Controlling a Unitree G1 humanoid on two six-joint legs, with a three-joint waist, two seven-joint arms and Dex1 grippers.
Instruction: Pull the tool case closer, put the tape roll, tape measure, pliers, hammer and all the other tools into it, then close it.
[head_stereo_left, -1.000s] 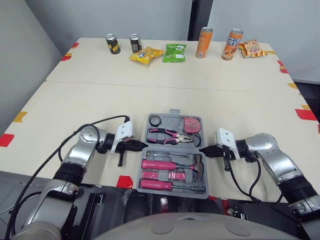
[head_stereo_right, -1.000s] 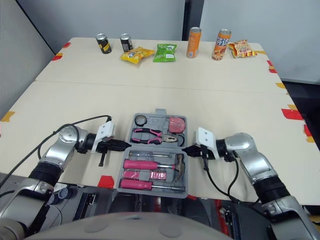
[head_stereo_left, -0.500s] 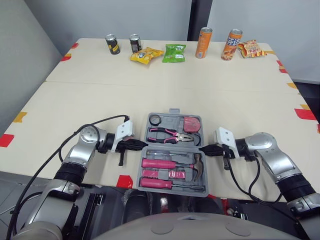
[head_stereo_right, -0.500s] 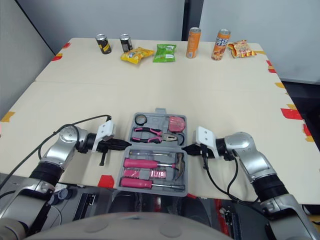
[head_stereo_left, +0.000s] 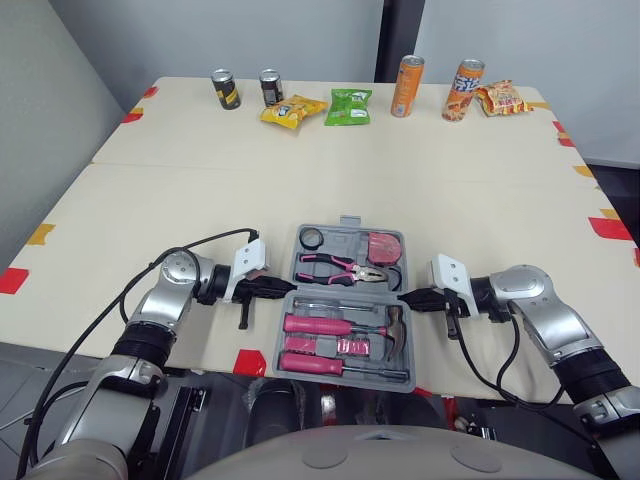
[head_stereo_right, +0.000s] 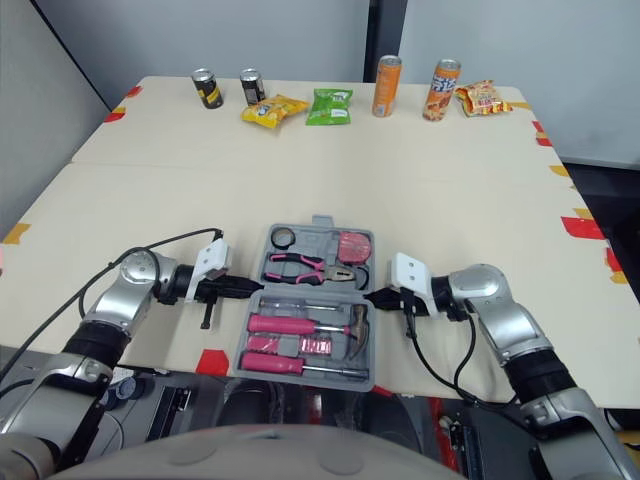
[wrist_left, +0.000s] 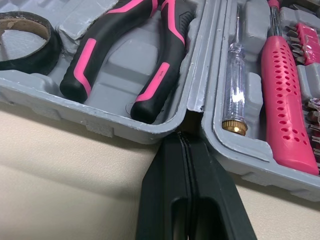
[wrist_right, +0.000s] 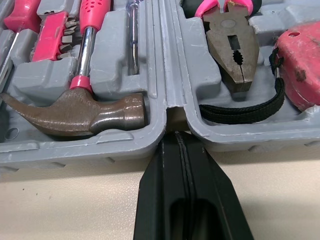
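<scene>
The tool case (head_stereo_left: 349, 222) lies open flat at the near edge of the worktop, about midway along it. The tape roll (head_stereo_left: 311, 240), pliers (head_stereo_left: 340, 270) and tape measure (head_stereo_left: 382, 249) sit in its far half. The hammer (head_stereo_left: 395, 328) and a pink-handled screwdriver and a clear-handled one sit in the near half.

The left tool (head_stereo_left: 285, 291) and right tool (head_stereo_left: 403, 296) are both pinched fully together with nothing between their fingers. Each has its tip nosed into the hinge notch on its own side of the case.

The case looks like a stiff moulded shell, smooth-sided and fairly heavy with steel inside, so pointed tips could skid off it. It should fold cleanly on the hinge. I'd take one half by its outer rim, well away from the hinge, and swing it over slowly, since loosely seated pieces could tip out of their recesses.
</scene>
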